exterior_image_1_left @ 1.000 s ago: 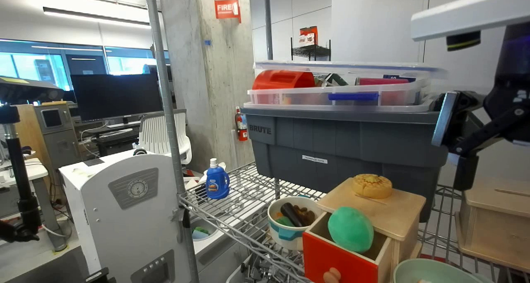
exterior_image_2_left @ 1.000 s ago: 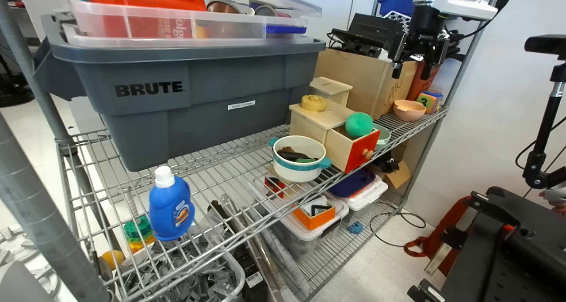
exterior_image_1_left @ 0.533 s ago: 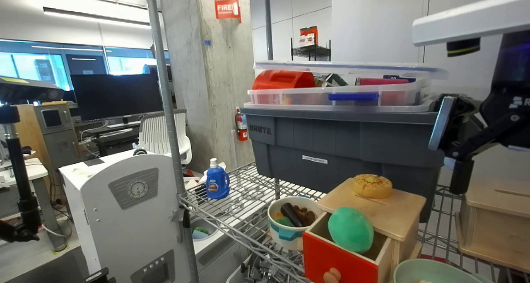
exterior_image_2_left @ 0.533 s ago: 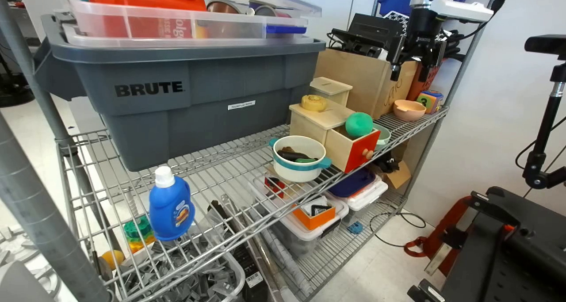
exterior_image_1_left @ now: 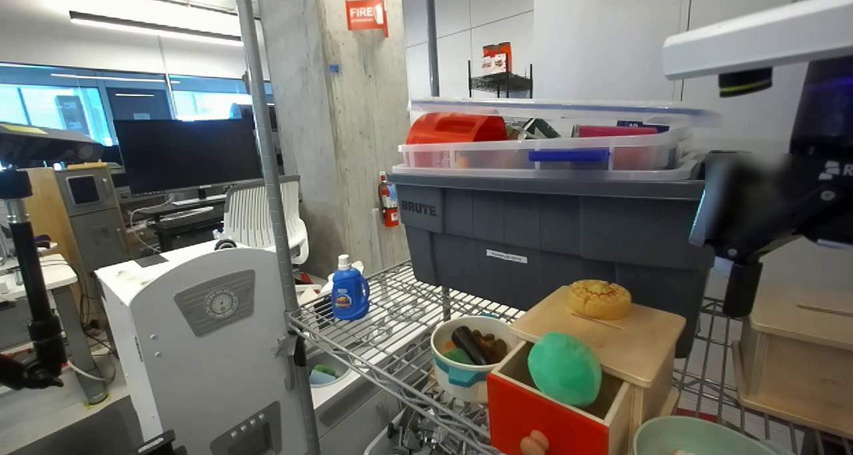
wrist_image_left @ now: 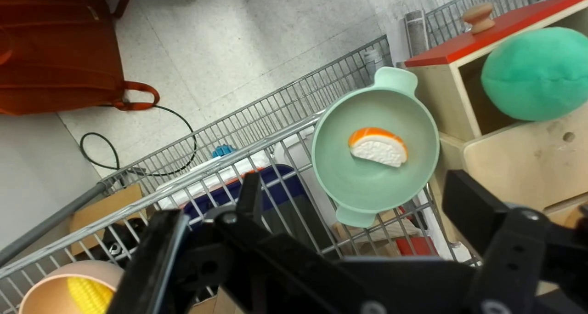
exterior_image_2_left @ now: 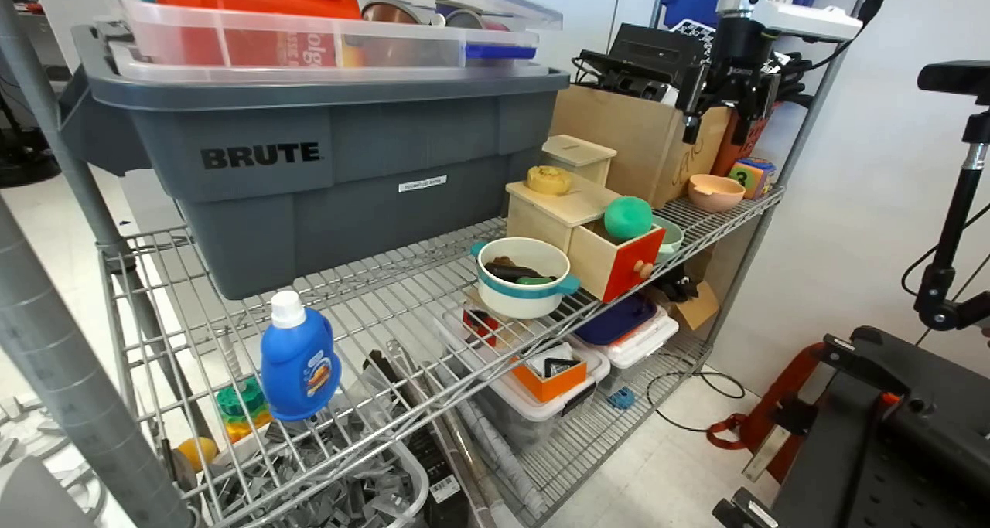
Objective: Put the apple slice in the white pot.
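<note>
The slice (wrist_image_left: 379,146) is lying in the green bowl (wrist_image_left: 375,190), right around the middle of the bottom, orange edge and pale face both easy to see in the wrist view. The jaws are released and spread wide apart; in an exterior view they hang well above the counter (exterior_image_2_left: 371,292), up and to the right of that bowl, with a cardboard box (exterior_image_2_left: 642,137) behind them.

The pot (exterior_image_2_left: 514,304) is over on the left, just past the drawer box (exterior_image_2_left: 534,215), white with teal trim. It's got a dark stick (exterior_image_1_left: 470,345), some brown lumps (exterior_image_1_left: 494,346) and a bit of green stuff (exterior_image_1_left: 458,356) in it.

The drawer (exterior_image_1_left: 546,405) is out on the near side, with a green ball (exterior_image_1_left: 565,368) poking up from it and a yellow round thing (exterior_image_1_left: 599,299) sitting on top of the drawer box. A blue bottle (exterior_image_2_left: 300,366) stands upright well left of the pot, big grey bin (exterior_image_2_left: 348,180) on the far side. Way over to the right there's a peach bowl (exterior_image_2_left: 715,197) with some corn (wrist_image_left: 89,295) in it, next to a number block (exterior_image_2_left: 752,176).
</note>
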